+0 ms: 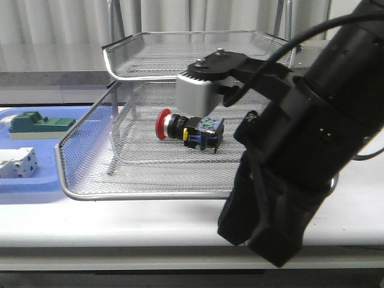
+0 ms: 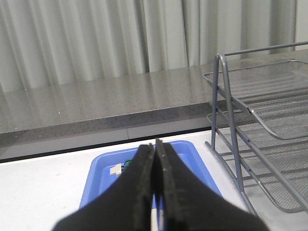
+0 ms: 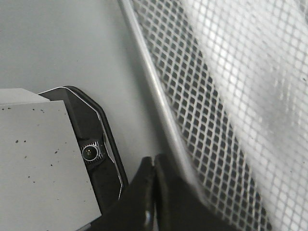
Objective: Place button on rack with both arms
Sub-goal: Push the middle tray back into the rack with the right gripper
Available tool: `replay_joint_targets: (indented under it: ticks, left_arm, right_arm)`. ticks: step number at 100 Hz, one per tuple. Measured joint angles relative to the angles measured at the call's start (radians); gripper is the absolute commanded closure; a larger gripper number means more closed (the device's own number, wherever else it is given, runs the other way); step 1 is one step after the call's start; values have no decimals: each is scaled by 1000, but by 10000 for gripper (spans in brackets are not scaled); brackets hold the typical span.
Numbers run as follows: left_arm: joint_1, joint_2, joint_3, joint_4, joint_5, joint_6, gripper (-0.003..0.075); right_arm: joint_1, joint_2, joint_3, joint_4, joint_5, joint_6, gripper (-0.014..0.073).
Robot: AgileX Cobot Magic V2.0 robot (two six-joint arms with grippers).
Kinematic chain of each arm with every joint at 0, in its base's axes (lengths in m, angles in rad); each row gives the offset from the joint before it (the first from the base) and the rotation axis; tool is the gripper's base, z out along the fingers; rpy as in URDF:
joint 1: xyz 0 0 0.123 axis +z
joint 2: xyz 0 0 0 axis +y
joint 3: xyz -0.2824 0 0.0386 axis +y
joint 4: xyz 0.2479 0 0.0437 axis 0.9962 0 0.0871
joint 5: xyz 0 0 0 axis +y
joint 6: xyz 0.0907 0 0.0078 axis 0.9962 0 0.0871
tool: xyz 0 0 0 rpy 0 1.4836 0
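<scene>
We see the button (image 1: 189, 129) lying on its side in the pulled-out tier of the rack (image 1: 90, 180), red cap to the left. A grey box on an arm (image 1: 300, 156) hangs right over it. Our left gripper (image 2: 155, 166) is pressed together above the blue tray (image 2: 101, 168). Our right gripper (image 3: 154, 185) is pressed together too, holding nothing, beside the rack's rim.
</scene>
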State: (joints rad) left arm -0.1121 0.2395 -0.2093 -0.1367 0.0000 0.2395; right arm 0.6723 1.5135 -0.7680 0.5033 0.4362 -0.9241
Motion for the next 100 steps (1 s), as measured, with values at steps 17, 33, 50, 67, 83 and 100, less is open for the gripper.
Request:
replay_joint_targets:
  ticks: [17,33,50,67,83,100]
  left_arm:
    - [0,0,0,0,0,0,740]
    - [0,0,0,0,0,0,740]
    - [0,0,0,0,0,0,740]
    - [0,0,0,0,0,0,740]
    - [0,0,0,0,0,0,740]
    - [0,0,0,0,0,0,740]
  right_arm:
    - [-16,66,-81,-44,-15,-2,654]
    - [-64,124,-152,-69,-27,-2,654]
    - [-123,176,-220,-95,-25,-2,654]
    - [-167,198,-265,-106,5,-2,654]
    - [-201,198,-294,-112,-30,3,654]
    - [-210,199,-294,-110,-15,5,654]
